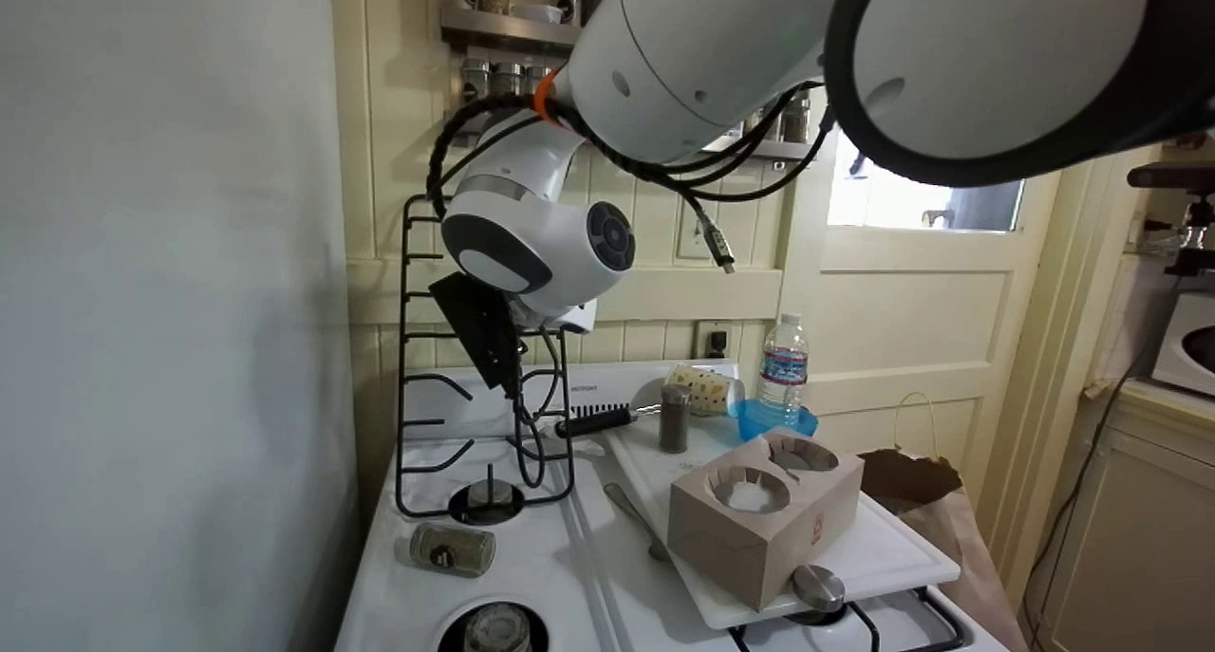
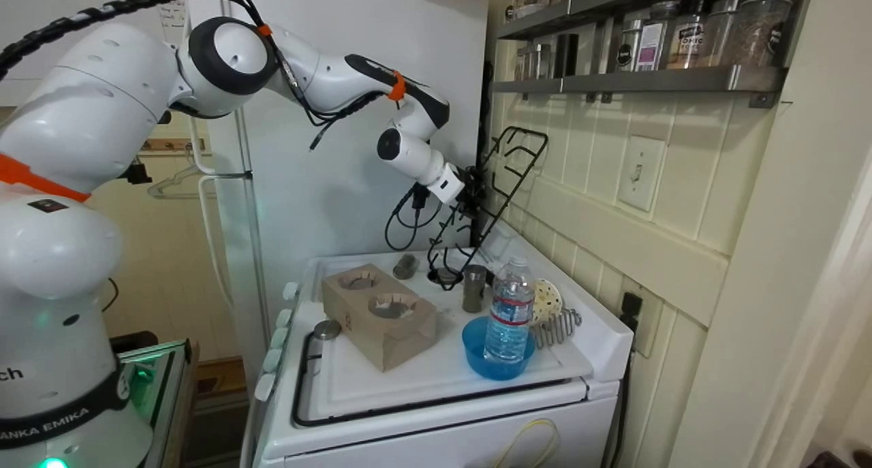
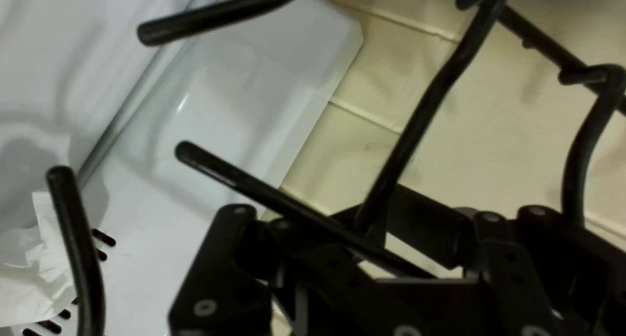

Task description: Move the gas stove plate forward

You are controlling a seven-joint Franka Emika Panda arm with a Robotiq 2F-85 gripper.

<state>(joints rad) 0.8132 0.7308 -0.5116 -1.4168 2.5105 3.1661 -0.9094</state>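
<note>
The jaws of the black, jointed gripper (image 3: 374, 226) stand in among the bars of the large black metal stove grate (image 3: 420, 118), a rectangular frame with inward prongs. In the wrist view 1 prong runs down to the fingertips and another crosses the gripper; black lies against black, but the jaws pinch a bar. The grate's long axis is steep, the upper end tipped towards the cream panelled wall (image 2: 586, 148), the lower end at the round rear burner (image 1: 503, 491) of the white stove (image 1: 536, 576); contact there is unclear. The gripper sits on the side away from the wall, well above that lower end. If forward means away from the wall, the move probably turns on swinging the upper end outward and down; the see-through jar with a dark label (image 1: 453, 549), lying just in front of the lower end, would likely be in the way.
</note>
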